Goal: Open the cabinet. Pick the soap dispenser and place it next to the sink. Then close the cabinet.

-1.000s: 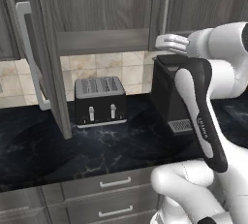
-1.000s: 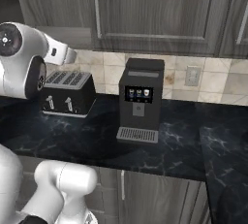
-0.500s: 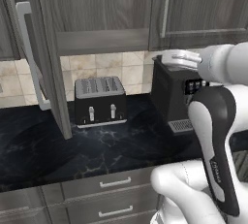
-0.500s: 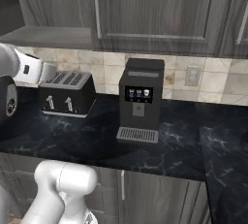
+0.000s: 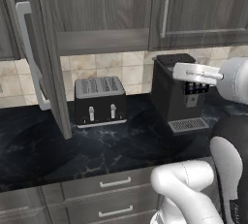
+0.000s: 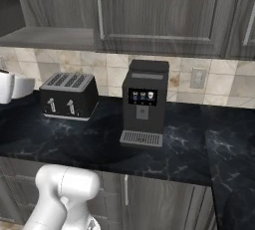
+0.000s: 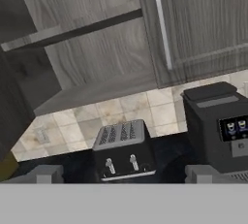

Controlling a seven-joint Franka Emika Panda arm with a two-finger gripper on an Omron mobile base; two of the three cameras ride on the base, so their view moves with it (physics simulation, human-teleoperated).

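In the left base view, you are looking at the cabinet (image 5: 101,19) with its left door (image 5: 46,53) swinging out toward you, edge-on, its long silver handle (image 5: 29,56) facing left. The right door (image 5: 198,9) is sitting closed, its bar handle (image 5: 166,9) standing upright near the middle seam. What you can see of the open half is a bare shelf floor and back panel; you cannot tell from here where the soap dispenser is. Below, a black toaster (image 5: 99,101) is sitting on the dark marble counter (image 5: 97,152) against the tiled wall, with a black coffee machine (image 5: 181,94) to its right. Your arm's white wrist (image 5: 196,73) is hanging in front of the coffee machine's top, reaching leftward; the fingers themselves are hard to make out here.

In the right base view, you are seeing the closed door (image 6: 159,12) above the coffee machine (image 6: 143,103), the toaster (image 6: 68,95) to its left, and the open half of the cabinet (image 6: 47,37) at the upper left. A white piece of the hand (image 6: 15,87) is poking in at the left edge, level with the toaster.

In the hand view, your gripper (image 7: 123,174) is holding its jaws spread wide with nothing between them, the two tips sitting well apart at the bottom, framing the toaster (image 7: 123,152). The camera is looking up at the open shelf (image 7: 82,29) and the closed door's handle (image 7: 163,31).
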